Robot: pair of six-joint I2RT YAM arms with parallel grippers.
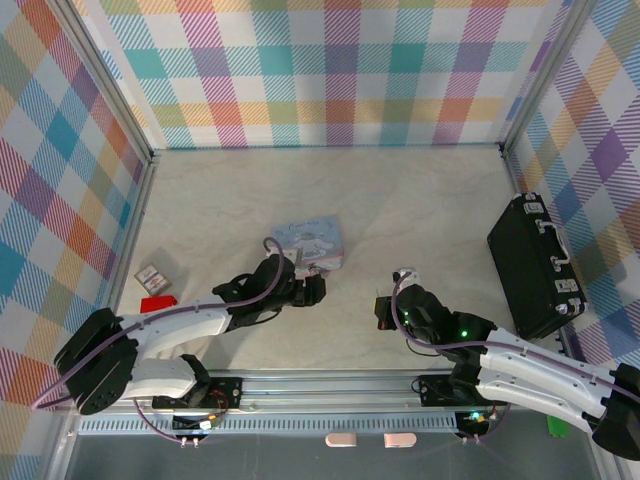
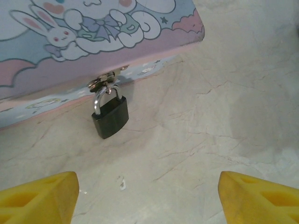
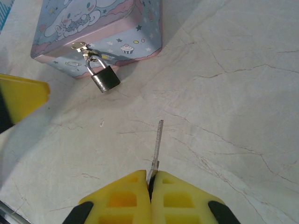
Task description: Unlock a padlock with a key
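Two grippers sit low over the bench (image 1: 420,200) in the top view: the left gripper (image 1: 308,290) just beside the pastel tin (image 1: 312,240), the right gripper (image 1: 384,310) apart from it. From the left wrist, the padlock (image 2: 110,116) hangs on the tin's clasp and rests on the bench, shackle closed; the left fingers (image 2: 42,196) stand wide apart, holding nothing. From the right wrist, the right gripper is closed tight on the key (image 3: 158,140), whose blade points up the picture, to the right of the padlock, well apart from it.
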